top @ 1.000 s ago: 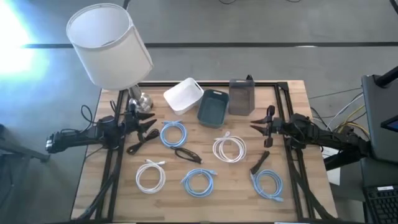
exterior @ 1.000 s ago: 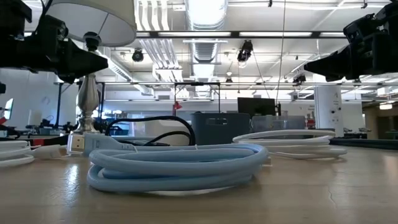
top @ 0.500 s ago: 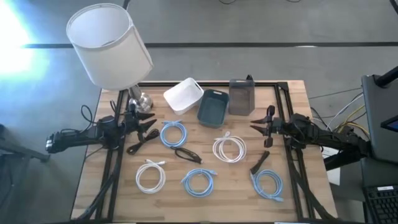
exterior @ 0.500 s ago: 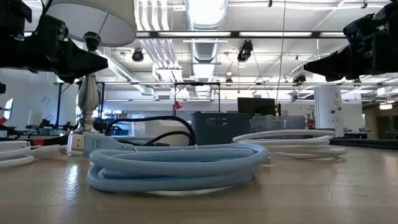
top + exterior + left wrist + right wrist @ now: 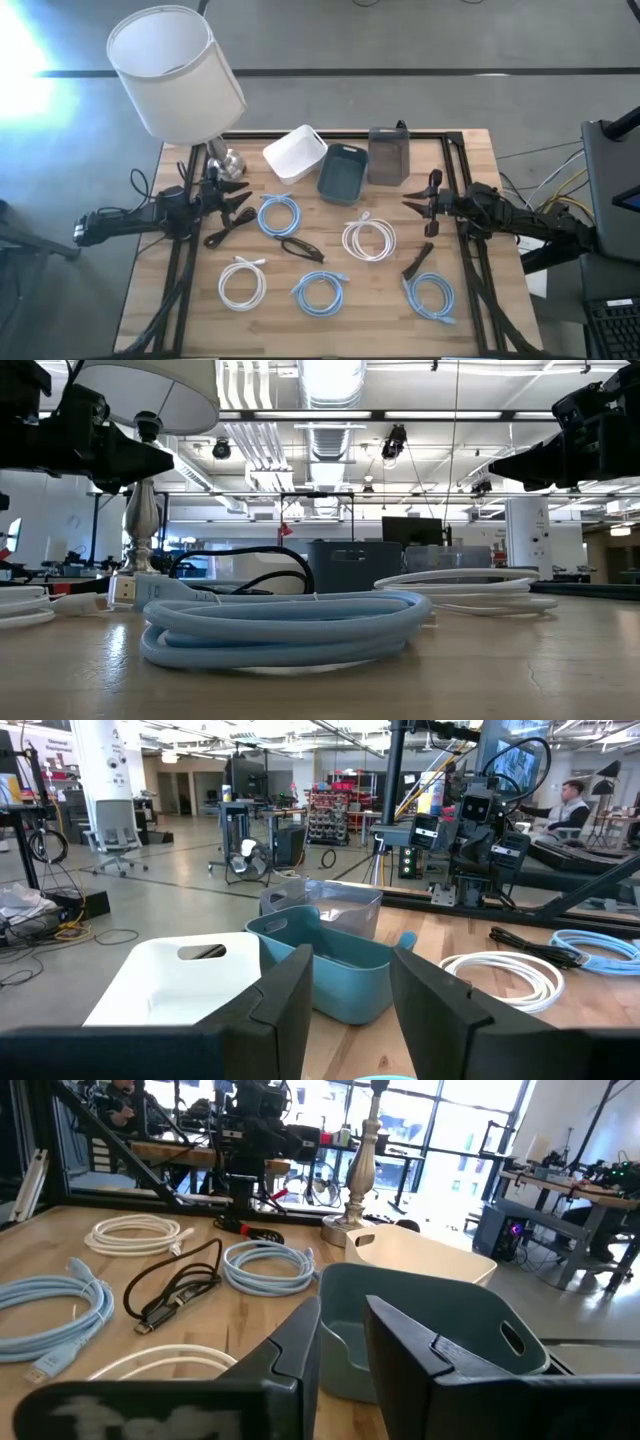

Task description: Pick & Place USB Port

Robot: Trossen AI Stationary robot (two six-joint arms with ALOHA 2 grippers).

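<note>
Nothing has shifted over the past second: both end effectors, left [image 5: 240, 197] and right [image 5: 408, 206], hover parted and empty, while the black USB cable [image 5: 226, 230] lies untouched on the counter [image 5: 470, 160].

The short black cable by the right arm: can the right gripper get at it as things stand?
Probably yes. The short black cable lies alone on bare wood just in front of the right gripper, which hovers empty, fingers apart. The blue coil beside it lies clear.

White bin [image 5: 295, 152], teal bin [image 5: 341, 171].
</note>
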